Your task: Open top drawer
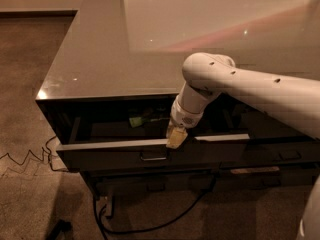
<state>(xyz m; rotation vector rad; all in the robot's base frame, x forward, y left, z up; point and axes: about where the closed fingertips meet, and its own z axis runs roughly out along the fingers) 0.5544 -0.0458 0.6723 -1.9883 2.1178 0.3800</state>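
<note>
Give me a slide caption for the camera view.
Claw at the front lip of the partly open top drawer, just above its metal pull; green item inside.

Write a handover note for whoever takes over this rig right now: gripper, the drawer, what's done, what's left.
Gripper: at the top edge of the top drawer front, just right of its metal pull.
Top drawer: partly out from under the countertop, with its inside showing and a small green item in it.
Done: drawer is partway open.
Left: probably let go of it, then push it back shut.
Note: cable on the floor below.
</note>
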